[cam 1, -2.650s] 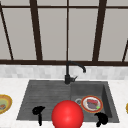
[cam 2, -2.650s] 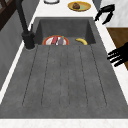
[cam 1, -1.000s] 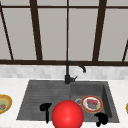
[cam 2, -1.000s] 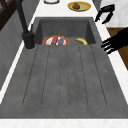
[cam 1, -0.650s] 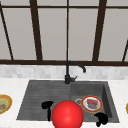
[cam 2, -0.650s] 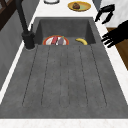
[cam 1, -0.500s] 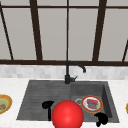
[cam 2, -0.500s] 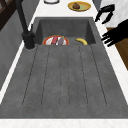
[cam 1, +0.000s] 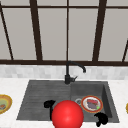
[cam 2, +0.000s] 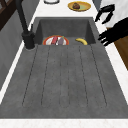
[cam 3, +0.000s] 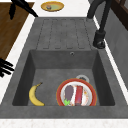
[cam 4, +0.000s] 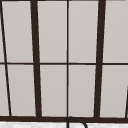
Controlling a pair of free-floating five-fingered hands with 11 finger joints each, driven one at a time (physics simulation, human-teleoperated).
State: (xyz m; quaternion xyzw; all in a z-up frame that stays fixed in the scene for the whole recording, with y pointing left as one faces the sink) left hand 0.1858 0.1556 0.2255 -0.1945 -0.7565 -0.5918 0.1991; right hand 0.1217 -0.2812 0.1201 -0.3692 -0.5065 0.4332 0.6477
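Note:
My left hand (cam 1: 49,104) hovers open over the sink's front rim, at the drainboard's edge beside the basin; in the left side view the same hand (cam 2: 113,33) reaches in from the right with straight fingers. My right hand (cam 1: 101,118) hangs open by the basin's front right corner, and its fingers (cam 3: 5,67) show at the left edge of the right side view. In the basin lie a banana (cam 3: 35,95) and a red-rimmed plate (cam 3: 76,95) of food. A large red ball (cam 1: 67,115) shows low in the front view between the hands.
A black faucet (cam 1: 72,72) stands behind the dark sink (cam 2: 63,82), whose ribbed drainboard is on the left. A yellow plate (cam 1: 3,103) with food sits on the left counter, another yellow plate (cam 2: 79,6) on the right counter. A window rises behind.
My left hand has moved right along the sink's front rim toward the basin; in the last half second it barely shifted. The right hand has stayed in place.

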